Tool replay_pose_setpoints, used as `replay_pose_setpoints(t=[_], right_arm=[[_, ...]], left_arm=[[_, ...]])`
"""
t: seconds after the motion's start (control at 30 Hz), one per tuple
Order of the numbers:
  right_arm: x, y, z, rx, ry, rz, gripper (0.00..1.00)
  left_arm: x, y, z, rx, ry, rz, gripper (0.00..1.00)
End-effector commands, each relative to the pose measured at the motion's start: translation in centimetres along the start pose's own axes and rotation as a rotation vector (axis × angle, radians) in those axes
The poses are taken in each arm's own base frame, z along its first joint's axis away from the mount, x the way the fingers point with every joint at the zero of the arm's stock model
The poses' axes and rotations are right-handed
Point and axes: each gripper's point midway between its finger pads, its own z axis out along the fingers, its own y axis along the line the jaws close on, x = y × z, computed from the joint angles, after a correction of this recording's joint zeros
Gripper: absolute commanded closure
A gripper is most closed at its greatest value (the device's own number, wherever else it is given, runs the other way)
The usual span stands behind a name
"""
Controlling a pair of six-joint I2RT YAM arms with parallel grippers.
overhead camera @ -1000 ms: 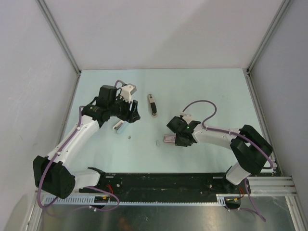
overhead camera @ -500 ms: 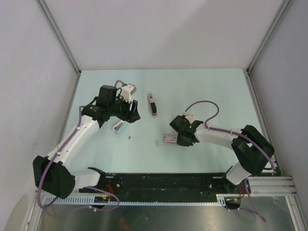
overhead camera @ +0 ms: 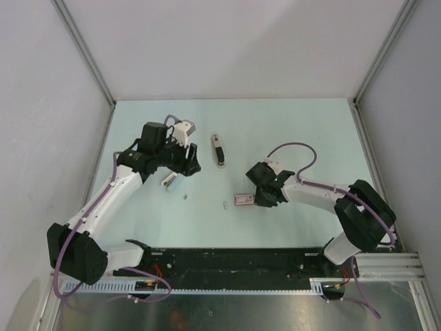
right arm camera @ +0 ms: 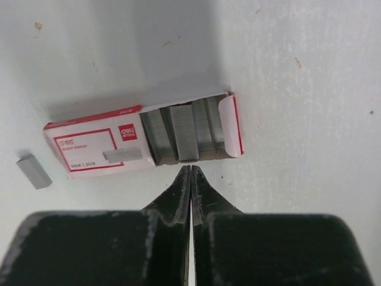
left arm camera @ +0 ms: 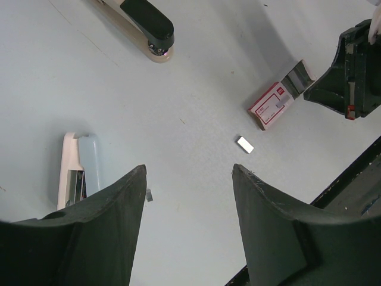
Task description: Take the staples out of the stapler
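A light-blue and white stapler (overhead camera: 170,181) (left arm camera: 76,170) lies opened on the table, just beside my left gripper (overhead camera: 187,165) (left arm camera: 189,170). That gripper hovers open above bare table, holding nothing. A black and beige stapler (overhead camera: 219,150) (left arm camera: 146,24) lies further back. A red and white staple box (overhead camera: 243,199) (right arm camera: 119,140) lies open with staple strips (right arm camera: 181,134) showing inside. My right gripper (overhead camera: 265,196) (right arm camera: 190,170) is shut, its tips right at the box's open end, with nothing between them.
A loose staple strip (overhead camera: 225,205) (left arm camera: 244,144) (right arm camera: 34,171) lies left of the box. A tiny staple piece (overhead camera: 185,197) (left arm camera: 149,195) sits near the blue stapler. The black base rail (overhead camera: 227,261) runs along the near edge, and grey walls close in the sides.
My right arm has drawn back a little to the right, so more of the staple box shows. The left arm and both staplers have not moved.
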Motion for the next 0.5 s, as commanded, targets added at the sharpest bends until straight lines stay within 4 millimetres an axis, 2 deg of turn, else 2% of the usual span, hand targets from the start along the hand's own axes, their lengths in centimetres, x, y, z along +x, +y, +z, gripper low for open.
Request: replay_pose_setpoints(t=[0.0,0.1,0.2,0.3,0.47], right_arm=[[-0.9,2.0,-1.9,-0.106,-0.041,-0.022,0.98],[-0.9,4.4,-3.1,-0.198,-0.079,-0.067,0.83],[-0.2,6.6,-3.4,-0.262,-0.091,-0.102,0.68],[0.3,7.8,-3.1,-0.265,-0.082,-0.129,0.60],[-0.3,9.7,-3.4,-0.285,-0.124,-0.175,0.47]], left_arm=[[-0.2,-0.4,-0.3,0.017,-0.017,0.068,0.35],[0.1,-0.1,-0.2,0.006,-0.011,0.071,0.35],[0.0,0.1,-0.5,-0.011,-0.016,0.072,0.33],[-0.1,-0.1,-0.7,-0.004,-0.023,0.085,0.28],[0.2,0.4,-0.6,-0.023,-0.013,0.083,0.26]])
